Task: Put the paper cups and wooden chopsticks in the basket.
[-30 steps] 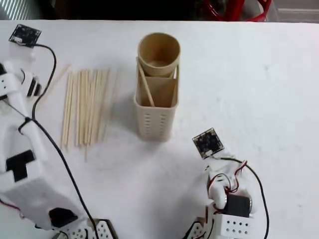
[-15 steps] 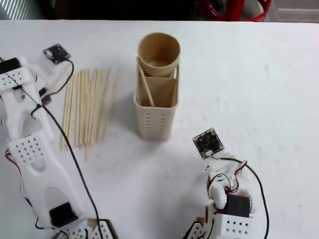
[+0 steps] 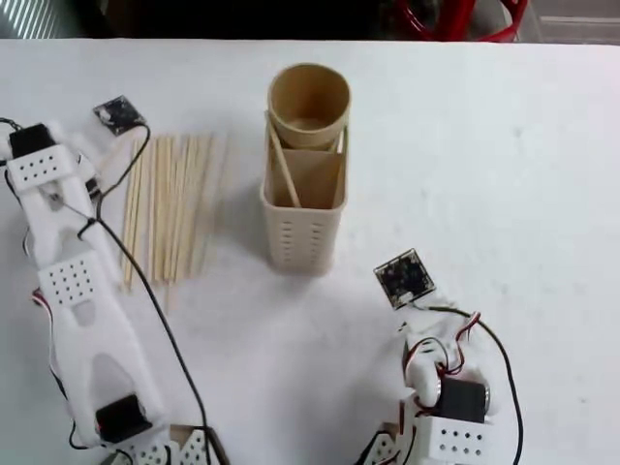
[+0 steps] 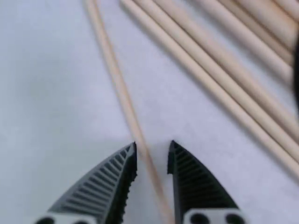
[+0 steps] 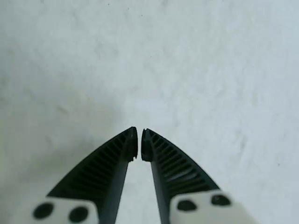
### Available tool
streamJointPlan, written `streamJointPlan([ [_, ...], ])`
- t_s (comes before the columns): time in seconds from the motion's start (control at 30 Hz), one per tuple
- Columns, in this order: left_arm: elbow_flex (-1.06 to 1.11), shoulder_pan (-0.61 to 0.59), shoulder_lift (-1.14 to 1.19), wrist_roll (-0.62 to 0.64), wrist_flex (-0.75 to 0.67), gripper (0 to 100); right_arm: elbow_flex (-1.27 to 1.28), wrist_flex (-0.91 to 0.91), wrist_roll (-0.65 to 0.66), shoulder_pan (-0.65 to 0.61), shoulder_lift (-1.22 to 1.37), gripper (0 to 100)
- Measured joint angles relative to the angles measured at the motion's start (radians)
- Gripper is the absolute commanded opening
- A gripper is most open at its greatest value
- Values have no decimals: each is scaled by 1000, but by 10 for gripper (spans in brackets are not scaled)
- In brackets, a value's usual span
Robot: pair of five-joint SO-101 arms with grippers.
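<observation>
Chopsticks of pale wood lie side by side on the white table, near the slotted beige plastic basket, whose far compartment holds a tan paper cup. The left gripper is spread, jaws straddling one stray chopstick. The right gripper hangs over bare table, jaws pressed nearly together.

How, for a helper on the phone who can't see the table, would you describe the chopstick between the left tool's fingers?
On the white table stands a basket holding a paper cup, with a row of wooden chopsticks beside it. The chopstick meant lies alone past the row's edge farthest from the basket, between the open fingers of the left tool, slanted rather than parallel to the rest.
</observation>
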Motion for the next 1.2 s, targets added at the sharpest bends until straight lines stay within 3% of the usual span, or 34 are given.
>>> streamJointPlan([
  [0.27,-77,-2,41,-5,97,33,0,0,0,0,0,29],
  [0.47,-68,-2,25,143,109,22,0,0,0,0,0,29],
  [0.6,75,-14,-64,264,109,22,0,0,0,0,0,29],
  [0.83,512,-28,-307,284,117,46,0,0,0,0,0,29],
  [0.97,543,-26,-384,285,109,151,0,0,0,0,0,29],
  [1.2,532,-23,-402,341,-48,151,0,0,0,0,0,29],
])
